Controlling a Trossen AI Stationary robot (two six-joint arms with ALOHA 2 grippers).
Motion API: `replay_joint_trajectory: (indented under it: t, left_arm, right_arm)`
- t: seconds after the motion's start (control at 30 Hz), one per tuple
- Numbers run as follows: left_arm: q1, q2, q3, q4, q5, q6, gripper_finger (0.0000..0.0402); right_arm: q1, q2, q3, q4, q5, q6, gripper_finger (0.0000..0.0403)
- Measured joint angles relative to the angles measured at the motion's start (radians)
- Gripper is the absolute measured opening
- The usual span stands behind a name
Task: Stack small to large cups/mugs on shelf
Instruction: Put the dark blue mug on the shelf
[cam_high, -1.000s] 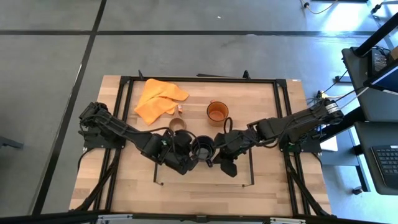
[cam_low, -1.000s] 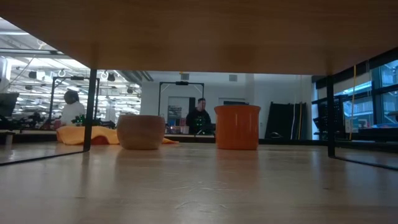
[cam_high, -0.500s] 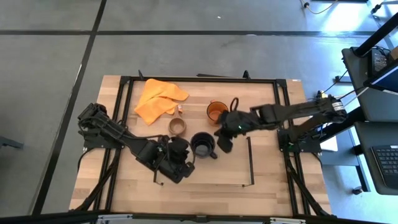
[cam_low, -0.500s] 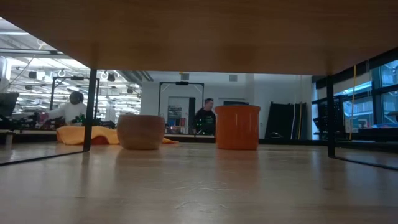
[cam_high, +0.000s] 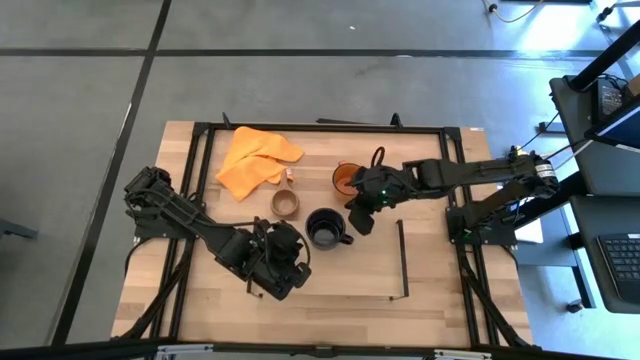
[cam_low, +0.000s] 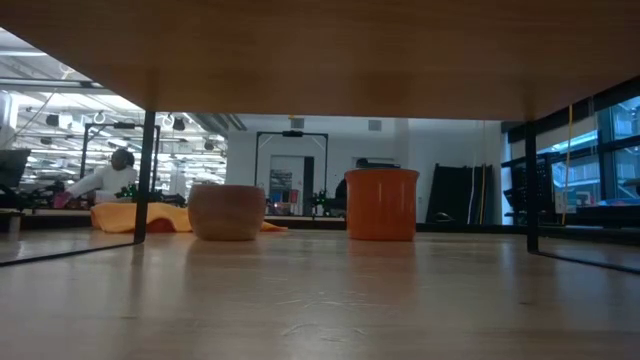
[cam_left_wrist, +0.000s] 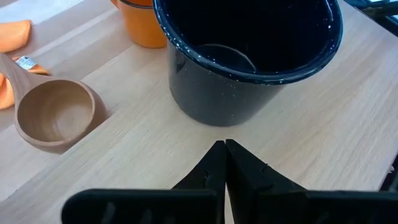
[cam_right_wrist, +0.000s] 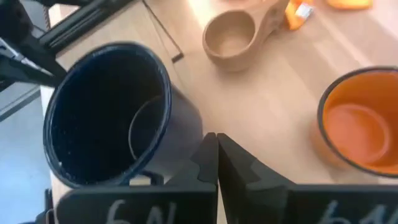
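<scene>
The black mug (cam_high: 325, 228) stands upright on the light-wood shelf (cam_high: 352, 272), near its far edge. Beyond it on the table stand the small wooden cup (cam_high: 286, 203) and the orange mug (cam_high: 347, 179). My left gripper (cam_high: 298, 246) is shut, just off the black mug's near-left side (cam_left_wrist: 211, 106), with bare wood between them. My right gripper (cam_high: 358, 222) is shut and hovers at the black mug's right side (cam_right_wrist: 180, 124). In the low view, of the cups and mugs only the wooden cup (cam_low: 227, 211) and the orange mug (cam_low: 381, 203) show. My right gripper's shut fingertips (cam_right_wrist: 208, 146) stand right beside the black mug's outer wall, coming slanting down from the table's right. They do not touch it. My left gripper touches nothing.
An orange cloth (cam_high: 255, 158) lies at the far left of the table. The shelf's thin black frame (cam_high: 401, 260) runs along its right and left sides. A larger black outer frame (cam_high: 447, 180) borders the table. People show in the room behind.
My right gripper has swung from the black mug's near-right side toward the table's far edge, turning as it went, and now sits between the black and orange mugs. My left gripper has drawn back a little toward the near-left. The black mug stands upright and uncovered.
</scene>
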Motion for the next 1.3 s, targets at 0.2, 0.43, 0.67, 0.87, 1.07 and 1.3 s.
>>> replay_joint_trajectory:
  t: [0.2, 0.43, 0.67, 0.87, 1.07, 1.3]
  left_arm:
    - [-0.001, 0.000, 0.000, 0.000, 0.000, 0.000, 0.0001]
    - [-0.001, 0.000, 0.000, -0.002, 0.000, -0.016, 0.0004]
    - [0.000, 0.000, 0.000, -0.002, -0.021, -0.021, 0.0005]
    - [0.002, 0.000, 0.000, -0.002, -0.041, -0.019, 0.0002]
    - [0.006, 0.000, 0.000, -0.007, -0.045, -0.019, 0.0003]
    - [0.006, -0.001, 0.000, -0.005, -0.045, -0.019, 0.0005]
  right_arm:
    - [-0.045, 0.042, 0.000, 0.058, 0.016, -0.036, 0.0001]
    - [-0.066, 0.126, 0.000, 0.119, -0.113, -0.059, 0.0000]
    - [-0.036, 0.127, 0.000, 0.046, -0.177, -0.030, 0.0001]
    - [0.036, 0.127, 0.001, 0.059, -0.179, 0.038, 0.0005]
    - [0.112, 0.127, 0.002, 0.080, -0.180, 0.102, 0.0007]
    - [0.174, 0.127, 0.002, 0.125, -0.173, 0.149, 0.0008]
